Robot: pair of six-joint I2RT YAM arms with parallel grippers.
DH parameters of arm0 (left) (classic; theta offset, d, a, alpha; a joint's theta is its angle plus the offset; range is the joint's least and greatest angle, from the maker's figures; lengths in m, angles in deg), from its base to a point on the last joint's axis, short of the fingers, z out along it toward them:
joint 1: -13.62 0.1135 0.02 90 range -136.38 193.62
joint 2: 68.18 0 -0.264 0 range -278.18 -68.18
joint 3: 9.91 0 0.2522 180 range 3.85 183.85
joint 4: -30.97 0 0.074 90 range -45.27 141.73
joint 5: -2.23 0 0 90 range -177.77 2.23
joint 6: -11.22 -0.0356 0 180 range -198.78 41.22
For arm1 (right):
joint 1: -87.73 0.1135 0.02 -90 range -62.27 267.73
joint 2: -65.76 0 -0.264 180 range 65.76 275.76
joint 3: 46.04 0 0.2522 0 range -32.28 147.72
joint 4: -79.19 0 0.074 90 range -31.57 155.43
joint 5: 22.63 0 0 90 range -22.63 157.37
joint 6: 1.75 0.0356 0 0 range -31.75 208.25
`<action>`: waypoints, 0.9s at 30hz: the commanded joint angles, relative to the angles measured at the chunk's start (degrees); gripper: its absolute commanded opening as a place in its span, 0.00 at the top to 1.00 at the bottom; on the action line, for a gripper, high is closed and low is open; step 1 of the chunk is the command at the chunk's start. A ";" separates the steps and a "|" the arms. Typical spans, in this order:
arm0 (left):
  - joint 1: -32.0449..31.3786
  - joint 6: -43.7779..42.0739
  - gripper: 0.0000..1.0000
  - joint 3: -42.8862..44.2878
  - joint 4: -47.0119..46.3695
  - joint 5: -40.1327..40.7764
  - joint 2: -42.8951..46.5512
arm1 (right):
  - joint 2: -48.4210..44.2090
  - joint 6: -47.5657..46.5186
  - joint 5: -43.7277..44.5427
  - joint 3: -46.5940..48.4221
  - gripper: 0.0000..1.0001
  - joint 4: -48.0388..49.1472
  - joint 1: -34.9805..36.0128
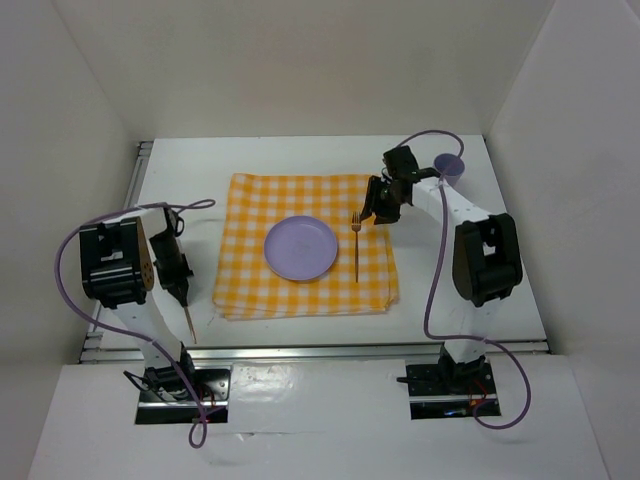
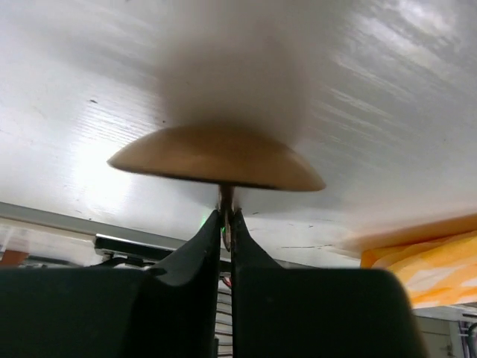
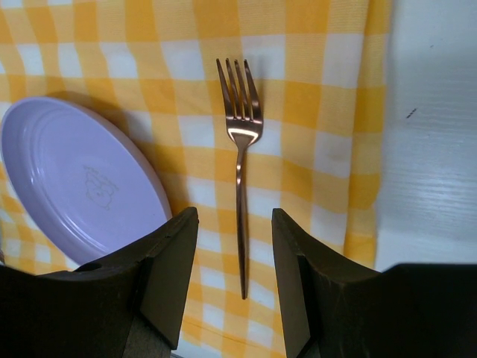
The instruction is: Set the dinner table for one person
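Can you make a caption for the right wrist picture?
Open right gripper above a copper fork lying beside a purple plate on a yellow checked cloth.

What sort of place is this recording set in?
Probably a lab test booth: a white table with metal rails, plain white walls around it, and two robot arms bolted at its near edge.

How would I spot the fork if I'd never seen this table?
Find the yellow checked cloth in the middle of the white table. The fork lies on it just right of the lilac plate, tines toward the far wall. It is the only slim copper-coloured piece on the cloth.
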 commanded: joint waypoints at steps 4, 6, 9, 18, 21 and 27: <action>-0.42 -6.46 1.00 -0.23 -8.03 2.87 -3.85 | -5.47 -1.33 2.50 1.14 0.48 -1.29 -0.68; -0.42 -8.14 1.00 0.39 -8.64 1.38 -2.19 | -6.78 -1.33 2.50 1.14 0.48 -1.29 -0.68; -0.42 -10.08 1.00 3.63 -7.86 -1.70 -1.31 | -8.36 -1.33 2.50 1.14 0.48 -1.81 -0.68; -3.58 -15.53 1.00 10.84 -8.57 -1.88 6.51 | -12.84 -0.28 1.97 -1.31 0.48 -1.29 -0.68; -6.65 -15.53 1.00 17.16 -5.14 -2.67 9.05 | -14.25 -0.28 2.50 -2.01 0.48 -1.29 -0.68; -15.53 -13.87 1.00 32.53 5.48 -9.06 6.61 | -17.42 0.25 3.03 -4.56 0.48 -1.81 -0.68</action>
